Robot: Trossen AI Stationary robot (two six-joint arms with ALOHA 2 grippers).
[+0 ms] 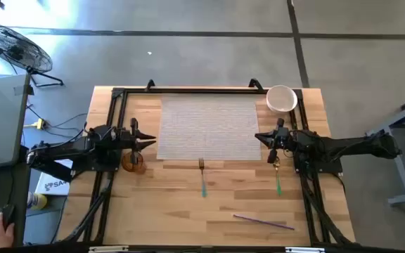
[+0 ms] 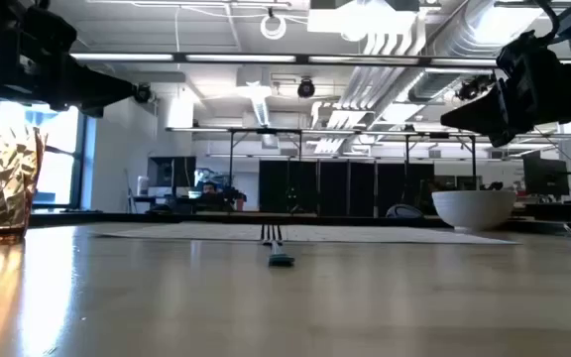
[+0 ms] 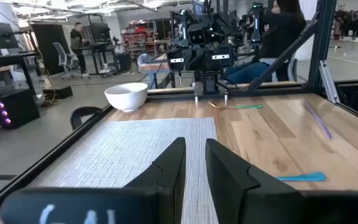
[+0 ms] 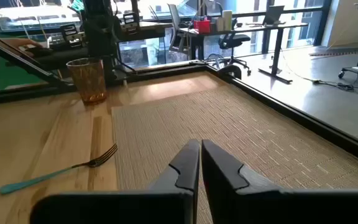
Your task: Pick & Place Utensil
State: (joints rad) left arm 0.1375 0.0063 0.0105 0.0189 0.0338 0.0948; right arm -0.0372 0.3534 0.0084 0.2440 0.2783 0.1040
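Hovering at mat (image 1: 209, 126) edges | left pincer (image 1: 152, 142) slightly spread | right pincer (image 1: 259, 137) pressed together

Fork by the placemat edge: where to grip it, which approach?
Grip the fork on its teal handle, coming straight down with the fingers across the shaft. It lies flat on the table, tines touching the placemat edge, so the slim handle on bare wood probably gives the clearest pinch. Either gripper seems similarly placed.
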